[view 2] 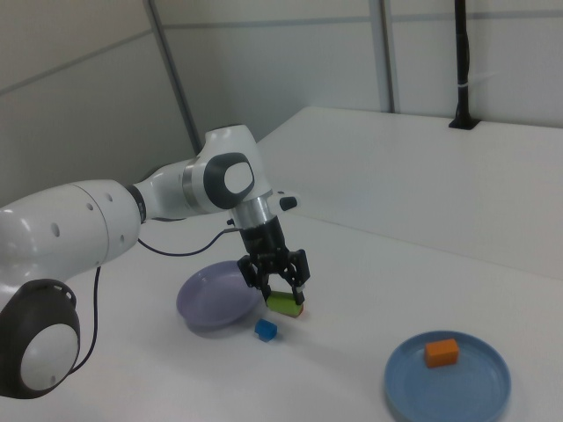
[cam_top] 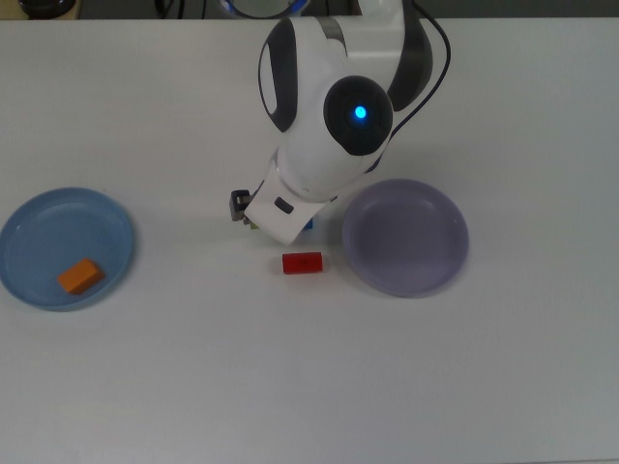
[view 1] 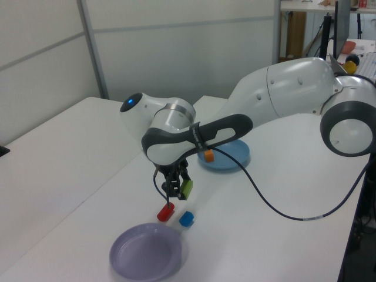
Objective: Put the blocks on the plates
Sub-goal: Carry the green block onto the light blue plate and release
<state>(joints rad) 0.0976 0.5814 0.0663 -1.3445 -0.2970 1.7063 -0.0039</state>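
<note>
Above the white tabletop, the pincer is closed on the small green rectangular block; carried low, it could knock the small red cylinder beneath.

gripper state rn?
Gripper: closed on the green block, held off the table.

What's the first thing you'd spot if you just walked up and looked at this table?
The big white robot arm bending over the middle of the white table, with its gripper holding a green block just above it. Then the two plates: a blue plate with an orange block on it at the top view's left, and a bare purple plate at the top view's right.
</note>
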